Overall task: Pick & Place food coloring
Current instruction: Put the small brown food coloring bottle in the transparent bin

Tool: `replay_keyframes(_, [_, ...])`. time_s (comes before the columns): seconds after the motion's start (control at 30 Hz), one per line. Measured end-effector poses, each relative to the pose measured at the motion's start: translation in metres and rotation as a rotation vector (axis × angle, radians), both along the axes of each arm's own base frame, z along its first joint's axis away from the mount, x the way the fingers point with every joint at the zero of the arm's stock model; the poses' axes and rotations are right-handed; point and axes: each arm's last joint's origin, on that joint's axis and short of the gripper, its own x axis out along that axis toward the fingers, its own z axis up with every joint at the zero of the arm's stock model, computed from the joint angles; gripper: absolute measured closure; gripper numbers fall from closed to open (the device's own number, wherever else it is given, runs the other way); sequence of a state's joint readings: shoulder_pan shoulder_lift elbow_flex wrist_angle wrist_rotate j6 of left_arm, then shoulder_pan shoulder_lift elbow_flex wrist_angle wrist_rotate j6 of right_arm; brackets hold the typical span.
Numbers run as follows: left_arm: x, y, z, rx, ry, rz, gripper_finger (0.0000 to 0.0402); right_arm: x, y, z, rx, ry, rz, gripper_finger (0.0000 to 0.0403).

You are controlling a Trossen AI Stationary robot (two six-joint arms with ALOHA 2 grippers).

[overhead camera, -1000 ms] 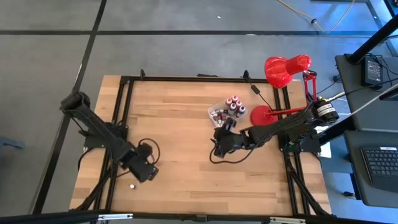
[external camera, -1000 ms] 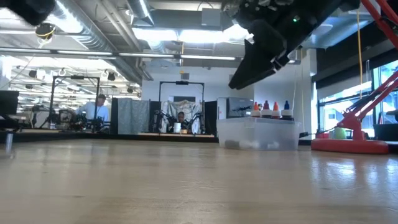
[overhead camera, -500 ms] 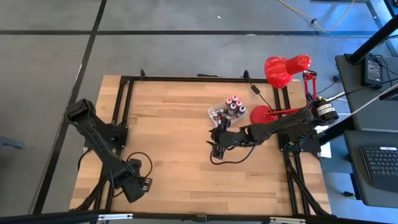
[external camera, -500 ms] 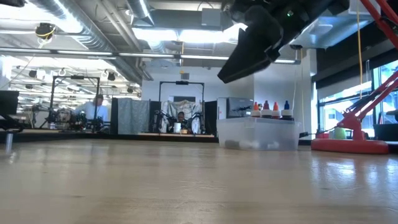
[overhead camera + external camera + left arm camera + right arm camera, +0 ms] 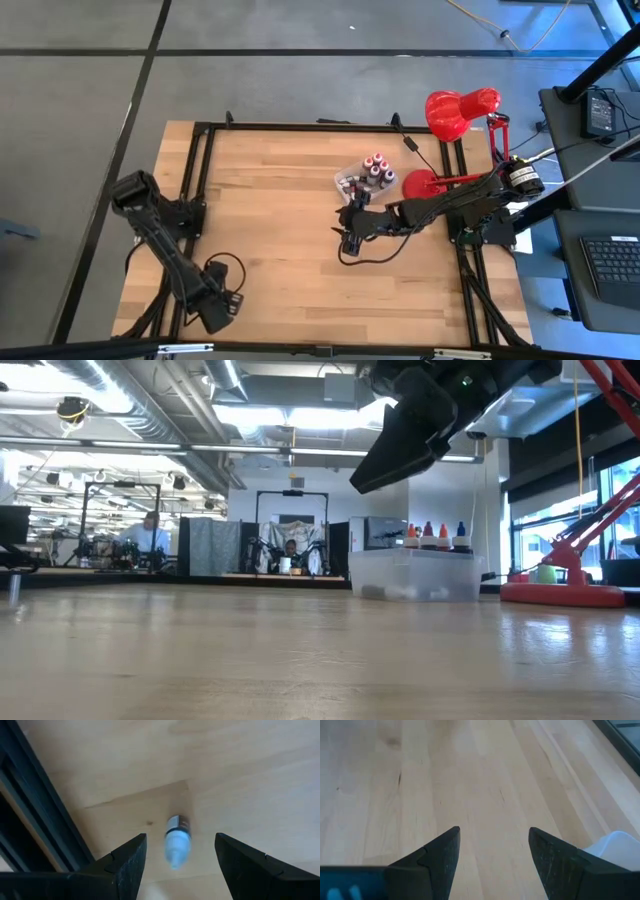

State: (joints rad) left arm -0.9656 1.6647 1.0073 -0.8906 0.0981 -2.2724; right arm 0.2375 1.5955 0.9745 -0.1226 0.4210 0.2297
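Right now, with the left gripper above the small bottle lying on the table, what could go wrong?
The whitish bottle lies on its side between the open left gripper fingers; being round, it may roll away when touched. It lies close to the black table frame, so a finger could hit that rail. The right gripper hangs near the clear tub.
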Motion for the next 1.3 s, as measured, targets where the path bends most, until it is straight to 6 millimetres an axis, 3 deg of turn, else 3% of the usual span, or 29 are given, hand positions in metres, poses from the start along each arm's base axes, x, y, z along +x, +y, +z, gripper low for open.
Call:
replay_keyframes(0.67, [-0.004, -0.009, -0.006, -0.013, -0.023, -0.128, 0.0175, 0.000, -0.003, 0.000, -0.004, 0.001, -0.007, 0.0164])
replay_keyframes(1.3, [-0.006, -0.005, -0.012, -0.001, -0.015, -0.125, 0.0312, 0.000, -0.001, 0.000, 0.022, 0.006, 0.015, 0.0164])
